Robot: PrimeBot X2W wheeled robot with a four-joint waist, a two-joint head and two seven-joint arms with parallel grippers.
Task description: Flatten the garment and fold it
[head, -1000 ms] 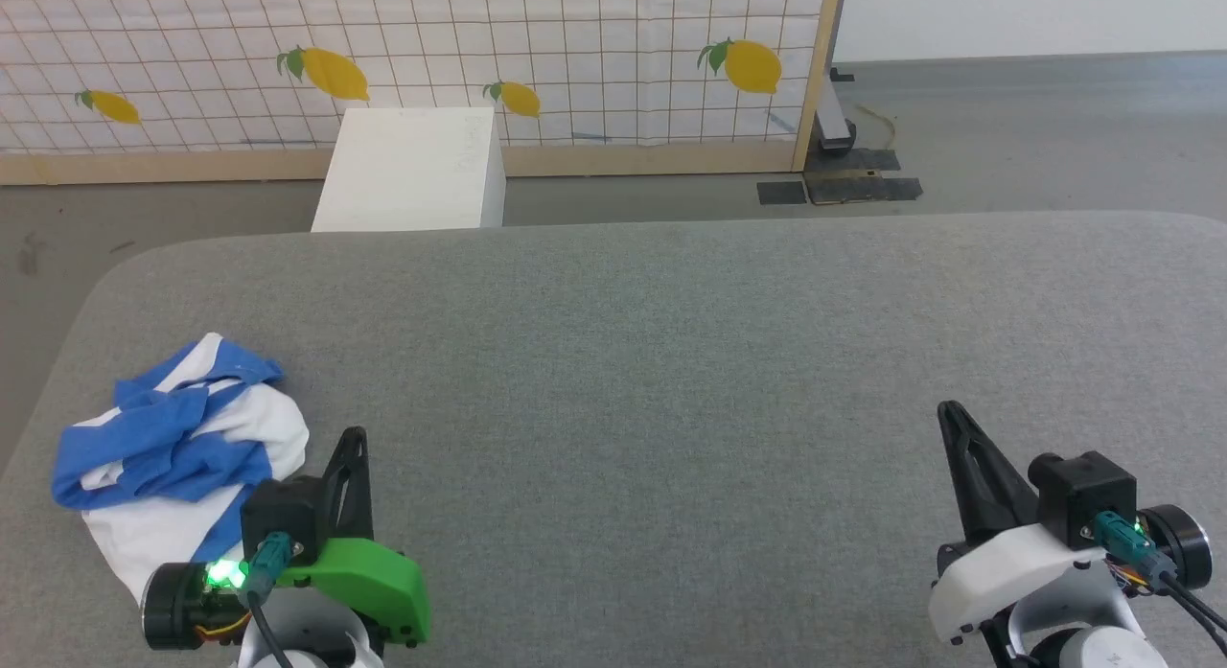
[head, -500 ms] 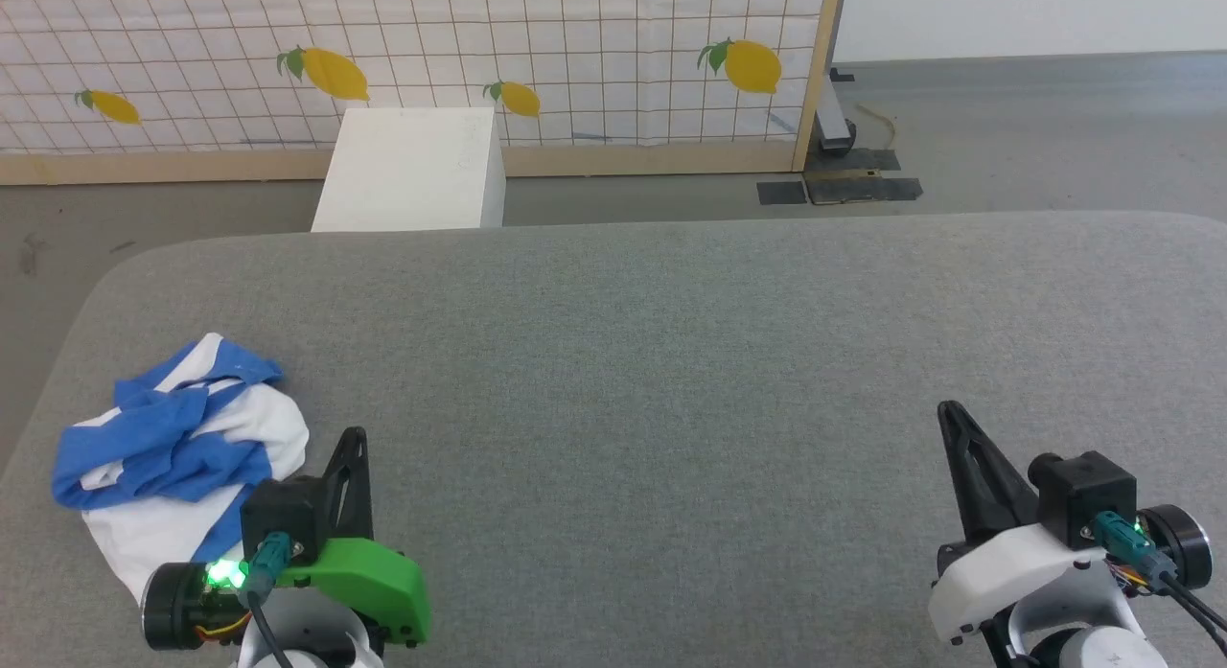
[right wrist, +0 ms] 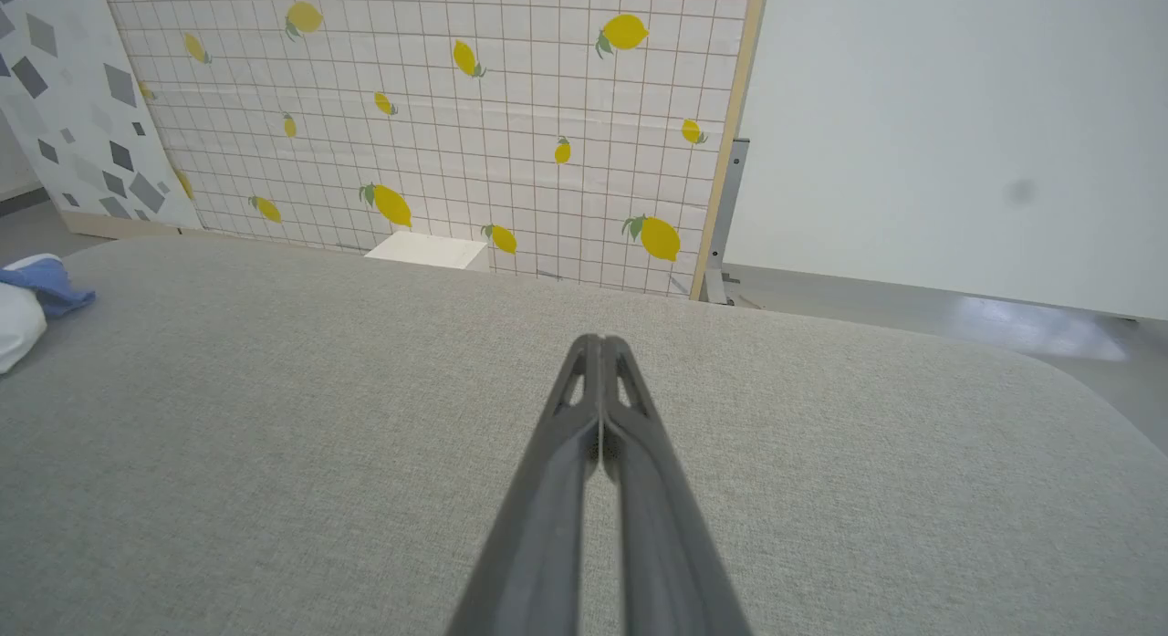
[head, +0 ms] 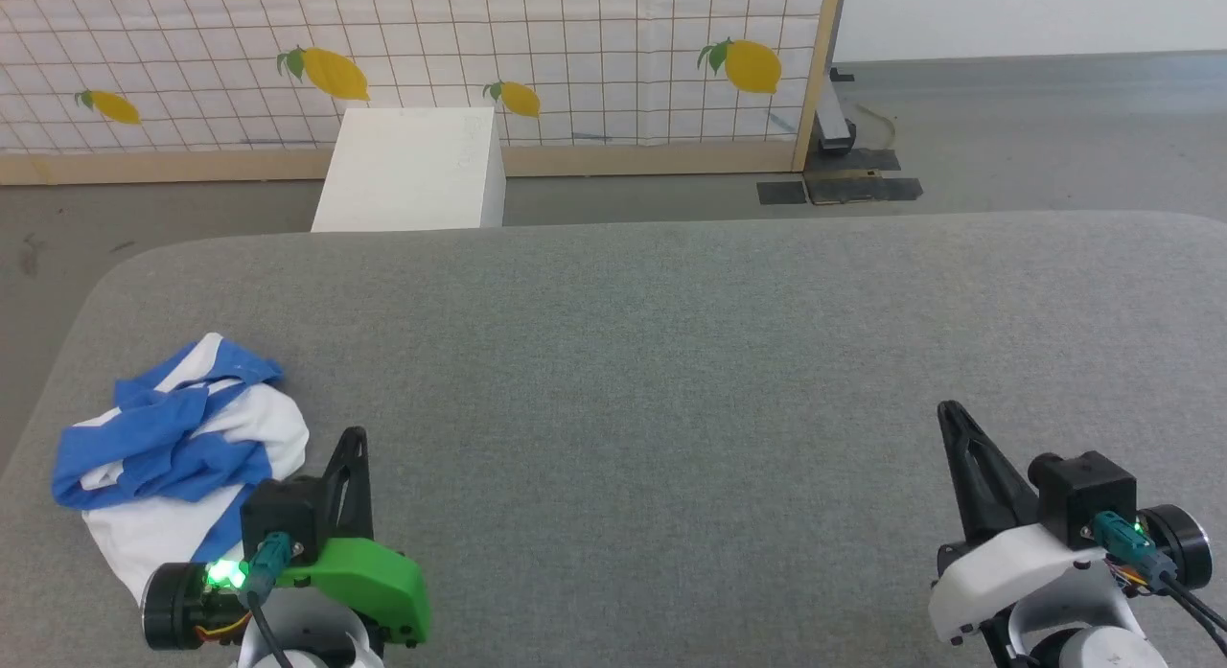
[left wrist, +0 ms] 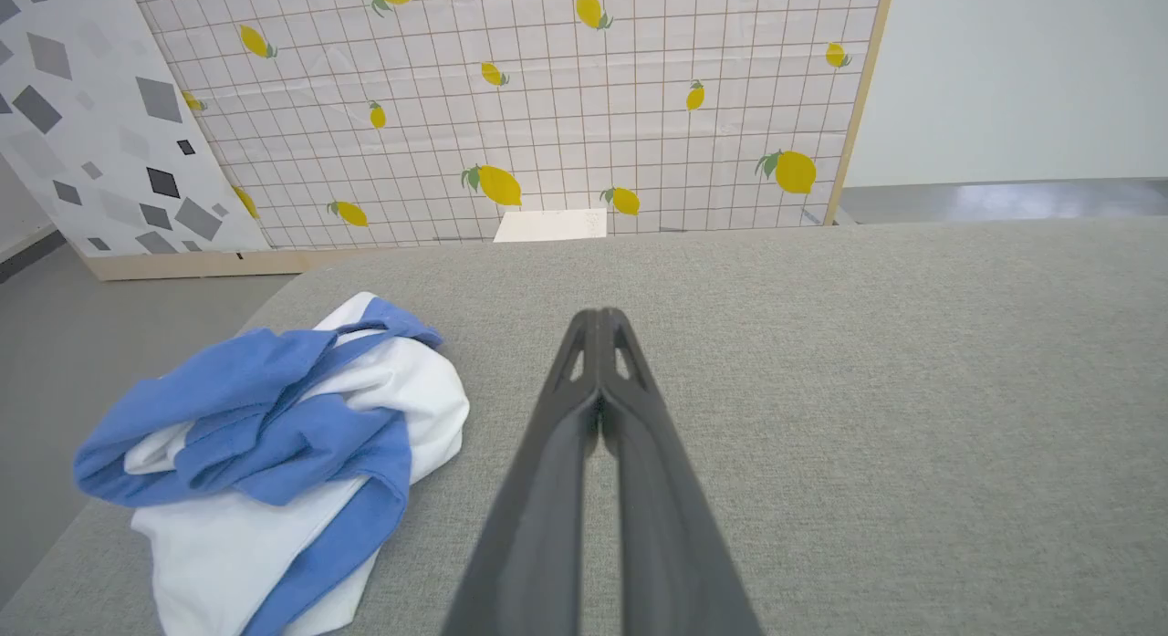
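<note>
The garment (head: 177, 448) is lying in a crumpled heap at the near left corner of the grey surface (head: 671, 361), with its blue sleeves bunching over the white body. We are holding our left pincer (head: 353, 440) just to the right of that heap. In the left wrist view its two dark fingers (left wrist: 547, 490) are pressing together along their length, gripping nothing. They are pointing across the fabric beside the garment (left wrist: 265, 453), with a strip of grey showing between them and the cloth.

We are keeping our right pincer (head: 949, 414) at the near right of the surface, well apart from the garment. It too is sitting fully closed on nothing (right wrist: 599, 344), and the shirt is showing as a small blue and white patch (right wrist: 27, 298) at the left edge of that wrist view.

Beyond the far edge of the surface, a white box (head: 412, 170) is standing on the floor (head: 1035, 131). Behind it a lemon-printed panel (head: 594, 64) in a wooden frame is rising.
</note>
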